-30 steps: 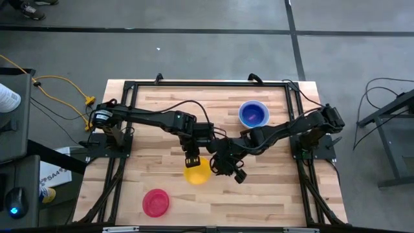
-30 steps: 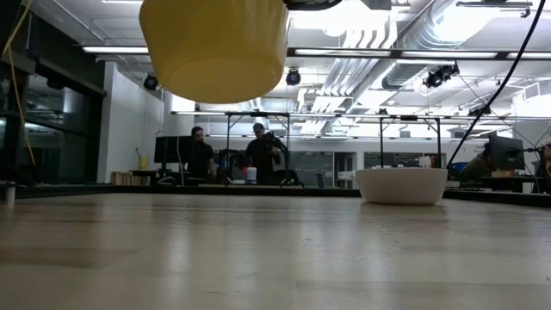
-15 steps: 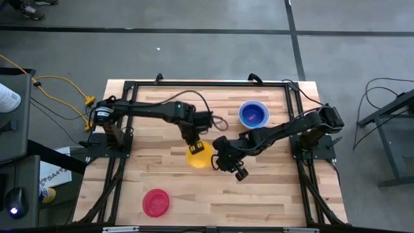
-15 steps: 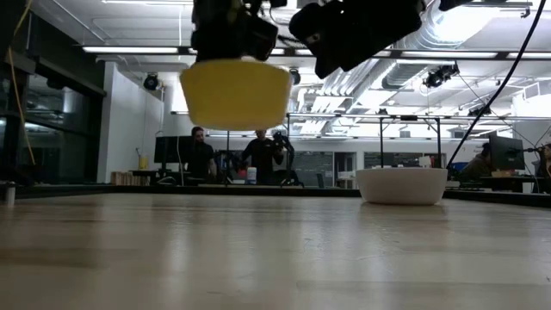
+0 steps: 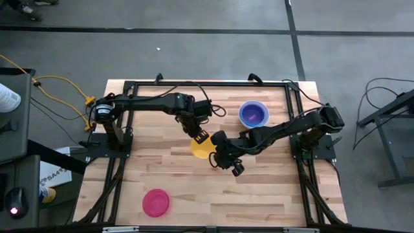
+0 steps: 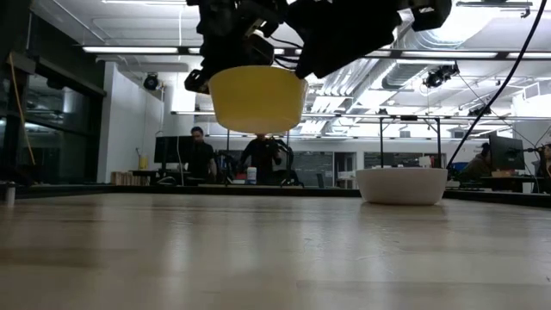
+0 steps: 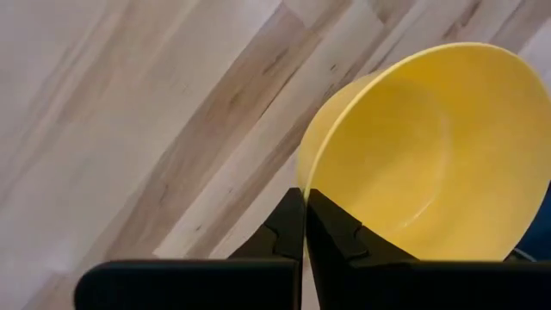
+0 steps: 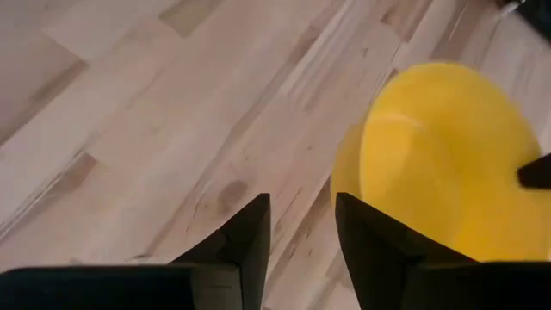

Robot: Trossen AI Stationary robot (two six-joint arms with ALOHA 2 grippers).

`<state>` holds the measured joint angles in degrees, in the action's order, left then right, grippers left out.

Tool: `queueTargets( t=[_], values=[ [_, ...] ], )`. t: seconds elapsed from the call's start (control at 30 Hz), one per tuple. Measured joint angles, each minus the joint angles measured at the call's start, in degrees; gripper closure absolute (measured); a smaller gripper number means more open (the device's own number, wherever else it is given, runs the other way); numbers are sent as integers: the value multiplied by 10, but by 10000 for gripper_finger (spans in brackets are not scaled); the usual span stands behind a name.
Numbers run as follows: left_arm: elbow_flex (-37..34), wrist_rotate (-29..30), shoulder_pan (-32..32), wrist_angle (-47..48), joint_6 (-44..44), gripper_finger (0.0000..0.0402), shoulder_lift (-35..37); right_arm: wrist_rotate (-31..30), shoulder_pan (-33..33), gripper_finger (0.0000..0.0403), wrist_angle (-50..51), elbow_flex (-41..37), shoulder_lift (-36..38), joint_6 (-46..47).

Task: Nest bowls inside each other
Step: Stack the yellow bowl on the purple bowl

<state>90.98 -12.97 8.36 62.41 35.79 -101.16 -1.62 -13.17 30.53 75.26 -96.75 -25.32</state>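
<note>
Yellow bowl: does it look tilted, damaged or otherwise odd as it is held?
Nothing stands out. The yellow bowl hangs level above the table, pinched at its rim by the left end effector. No crack shows. The right end effector is open beside it.

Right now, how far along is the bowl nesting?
Done: the blue bowl already sits inside the white bowl near the table's far right. In hand: the left gripper is shut on the yellow bowl's rim, carrying it clear above the table; the right gripper is open beside it, holding nothing. Left: nest the yellow bowl, then the red bowl, alone at the near left. No purple bowl shows.
</note>
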Motion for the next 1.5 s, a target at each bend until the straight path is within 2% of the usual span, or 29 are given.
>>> queueTargets(
  t=[0.1,0.2,0.3,0.43,0.73,0.97,1.13,1.5],
  values=[
    [0,-1,-1,2,18,401,-1,-1,0,276,-2,0,0,0],
    [-1,-2,-1,2,30,401,-8,-35,-9,276,15,0,0,-9],
    [0,-4,-6,-2,18,401,-11,-69,-23,276,26,0,0,-17],
    [-1,-26,-14,-11,-3,401,-21,-55,-34,276,28,0,0,-19],
    [-1,-63,-13,-30,-25,401,-27,-95,-50,276,36,0,0,-40],
    [-1,-68,-12,-29,-57,401,-28,-102,-54,276,38,0,0,-49],
    [-1,-65,-12,-20,-73,401,-28,-150,-64,276,48,0,0,-49],
    [-1,-60,-13,-19,-82,401,-30,-135,-59,276,40,0,0,-62]
  ],
)
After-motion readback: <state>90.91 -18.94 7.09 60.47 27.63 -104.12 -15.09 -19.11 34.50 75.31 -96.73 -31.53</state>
